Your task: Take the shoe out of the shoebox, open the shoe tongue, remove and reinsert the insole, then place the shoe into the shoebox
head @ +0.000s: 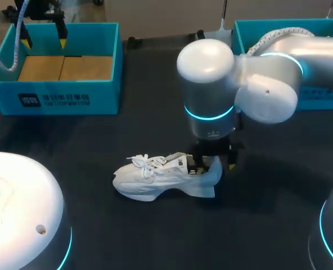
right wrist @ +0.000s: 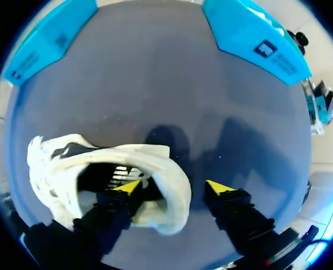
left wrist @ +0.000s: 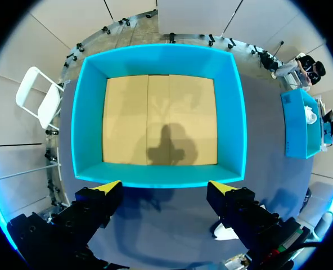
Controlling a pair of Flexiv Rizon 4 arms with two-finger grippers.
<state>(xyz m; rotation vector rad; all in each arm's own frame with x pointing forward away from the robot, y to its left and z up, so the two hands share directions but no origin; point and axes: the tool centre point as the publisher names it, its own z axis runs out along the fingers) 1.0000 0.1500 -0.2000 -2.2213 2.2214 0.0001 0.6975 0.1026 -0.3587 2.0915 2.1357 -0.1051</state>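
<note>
A white lace-up shoe (head: 155, 179) lies on its sole on the dark table, toe to the left. My right gripper (head: 214, 162) is opening and moving off its heel. In the right wrist view, one yellow-tipped finger is inside the shoe (right wrist: 99, 163) opening and the other is outside. The heel wall stands between them with a gap to the outer finger, so the right gripper (right wrist: 174, 188) is open. My left gripper (head: 43, 35) hangs open and empty over the blue shoebox (head: 107, 84) at the back left. The shoebox (left wrist: 161, 53) holds nothing; its tan cardboard floor shows ahead of the left gripper (left wrist: 165, 188).
A second blue box (head: 251, 35) stands at the back right, behind my right arm. The white arm bases fill the front left corner (head: 20, 214) and the front right corner (head: 332, 236).
</note>
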